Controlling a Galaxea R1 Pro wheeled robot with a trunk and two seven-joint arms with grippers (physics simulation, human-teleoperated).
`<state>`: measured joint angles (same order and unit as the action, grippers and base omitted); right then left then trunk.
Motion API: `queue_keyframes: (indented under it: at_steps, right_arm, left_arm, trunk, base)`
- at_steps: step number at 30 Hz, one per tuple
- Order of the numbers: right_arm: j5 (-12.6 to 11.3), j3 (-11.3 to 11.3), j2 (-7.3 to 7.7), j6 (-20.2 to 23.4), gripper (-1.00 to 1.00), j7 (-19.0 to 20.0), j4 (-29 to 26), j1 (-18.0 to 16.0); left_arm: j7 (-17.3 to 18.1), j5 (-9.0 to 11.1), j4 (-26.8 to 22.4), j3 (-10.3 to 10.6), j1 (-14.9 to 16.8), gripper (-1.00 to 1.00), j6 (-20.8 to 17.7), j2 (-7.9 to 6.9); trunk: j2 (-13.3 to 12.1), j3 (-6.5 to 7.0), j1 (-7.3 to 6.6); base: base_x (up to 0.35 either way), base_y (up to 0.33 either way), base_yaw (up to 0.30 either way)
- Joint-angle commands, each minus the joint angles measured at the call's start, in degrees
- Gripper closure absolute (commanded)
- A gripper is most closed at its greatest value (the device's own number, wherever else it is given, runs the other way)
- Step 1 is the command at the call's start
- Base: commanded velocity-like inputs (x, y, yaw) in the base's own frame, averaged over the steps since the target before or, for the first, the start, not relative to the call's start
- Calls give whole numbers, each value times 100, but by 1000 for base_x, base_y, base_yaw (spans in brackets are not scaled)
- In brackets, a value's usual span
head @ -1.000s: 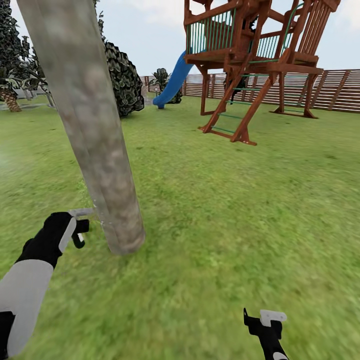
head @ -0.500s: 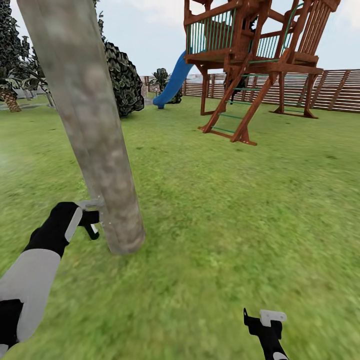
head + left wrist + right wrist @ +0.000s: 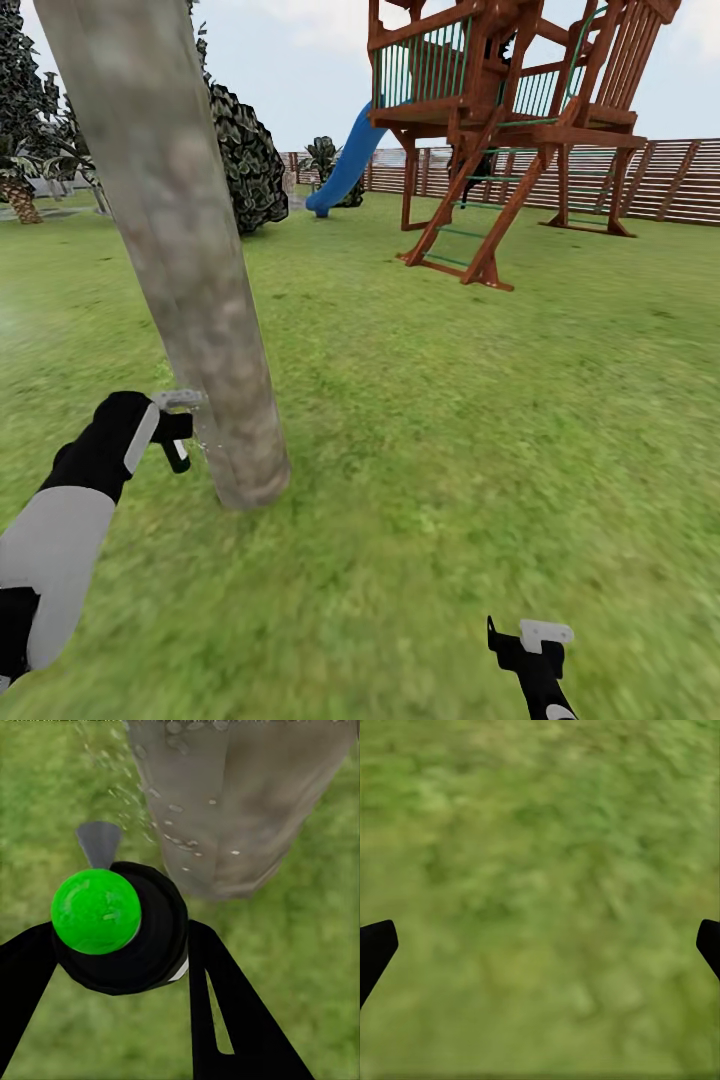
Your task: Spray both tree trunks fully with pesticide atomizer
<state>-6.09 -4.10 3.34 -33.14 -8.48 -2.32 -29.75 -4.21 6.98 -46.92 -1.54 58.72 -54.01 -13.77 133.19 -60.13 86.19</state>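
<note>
- At the foot of the tree trunk [image 3: 190, 300], low on its left side: left gripper [image 3: 182, 440] closed on the pesticide atomizer [image 3: 120, 926], black body with green cap clamped between both fingers [image 3: 225, 1012], grey nozzle directed at the bark.
- On the trunk face ahead of the nozzle: pesticide [image 3: 176, 840] visible as pale droplets, some drifting past onto the floor [image 3: 450, 420].
- Low at the right of the head view: right gripper [image 3: 530, 640] spread wide, holding nothing, grass only between its fingertips.
- Risk, overspray: nozzle aimed near the trunk edge; likely loss of spray onto grass, patchy cover.
- Risk, contact: atomizer just beside the bark; possible knock and slip in the grip on any further advance.
- Risk, incomplete cover: far side and upper trunk probably untreated from this one stance.
- Markings: none legible on atomizer, trunk or play tower [image 3: 500, 130].
</note>
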Motion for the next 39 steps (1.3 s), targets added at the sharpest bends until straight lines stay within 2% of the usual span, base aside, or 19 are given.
queue_keyframes:
  at_steps: [1, 4, 6, 25, 30, 32, 34, 37, 38, 39]
  right_arm:
    - [-59, -47, 0, -18, -100, -5, 3, -4]
    - [-59, -47, 0, -18, -100, -5, 3, -5]
    - [-59, -47, 0, -18, -100, -5, 3, -5]
    - [-67, -47, 1, -18, -100, -5, 3, -4]
    - [-67, -47, 0, -18, -100, -5, -2, -4]
    - [-67, -47, 0, -18, -100, -5, -4, -3]
    - [-64, -47, 0, -18, -100, -5, -3, -4]
    - [-67, -47, 0, -18, -100, -5, -5, -4]
    - [-67, -47, 0, -18, -100, -5, -3, -4]
    - [-67, -47, 0, -18, -100, -5, -3, -5]
  left_arm:
    - [-45, 61, -22, -7, 10, 100, -22, 7]
    - [-53, 67, -354, -16, -2, 100, -91, 35]
    - [-54, 68, -402, -15, -22, 100, -127, 41]
    - [-71, 84, -333, -39, -79, 100, -127, 75]
    - [-123, 46, -285, -41, -90, 100, -110, 53]
    - [-119, 19, -97, -55, -172, 100, -69, 1]
    - [-122, -6, 16, -55, -415, 100, -17, -11]
    - [-128, 39, 32, -19, -524, 100, 90, 141]
    - [-130, 13, 33, -21, -533, 100, 103, 349]
    - [-129, 3, 34, -27, -535, 100, 107, 437]
  trunk:
    - [2, -5, -1]
    - [2, -5, -1]
    - [2, -5, -1]
    - [2, -5, -1]
    - [2, -5, -1]
    - [2, -5, -1]
    - [2, -5, -1]
    - [2, -5, -1]
    - [2, -5, -1]
    - [2, -5, -1]
  base:
    - [56, -111, 0]
    - [135, -212, 108]
    - [156, -244, 255]
    - [8, -274, 25]
    - [92, -260, 229]
    - [219, -203, 277]
    - [134, -63, 275]
    - [16, -7, 81]
    - [2, -1, 10]
    - [1, 0, 4]
